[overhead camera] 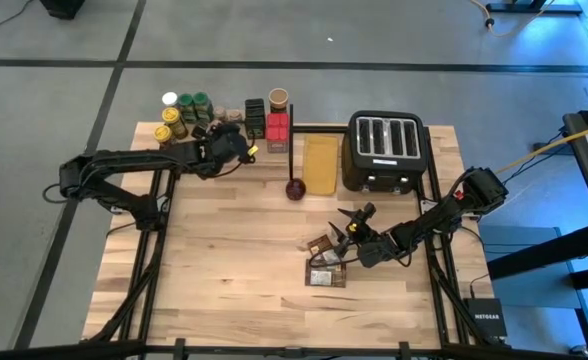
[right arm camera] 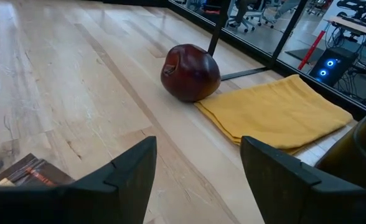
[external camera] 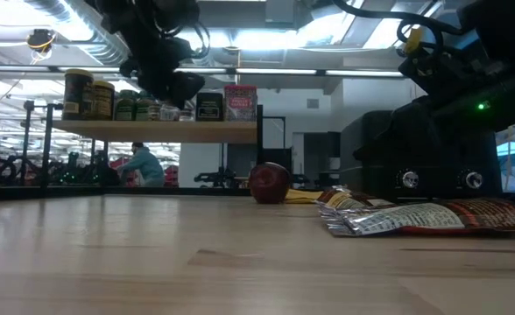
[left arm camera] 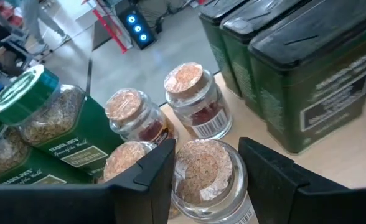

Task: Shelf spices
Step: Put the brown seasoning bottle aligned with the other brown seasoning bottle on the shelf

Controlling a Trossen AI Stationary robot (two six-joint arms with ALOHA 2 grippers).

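High view: the left gripper [overhead camera: 236,141] hovers over the shelf [overhead camera: 284,128] at the tabletop's far edge, among the spices [overhead camera: 184,112]. The right gripper [overhead camera: 348,228] hangs above packets [overhead camera: 326,262] near the tabletop's middle.

Left wrist view: the fingers [left arm camera: 147,175] straddle a corked jar [left arm camera: 209,180], gripping it.

Right wrist view: jaws wide, empty, facing a red ball [right arm camera: 190,71] and yellow cloth [right arm camera: 279,113].

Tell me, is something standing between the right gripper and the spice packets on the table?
Nothing visible does. The right gripper hangs open just beside the brown packets, with bare tabletop around them. The dark red round object and the yellow cloth lie farther off, toward the shelf.
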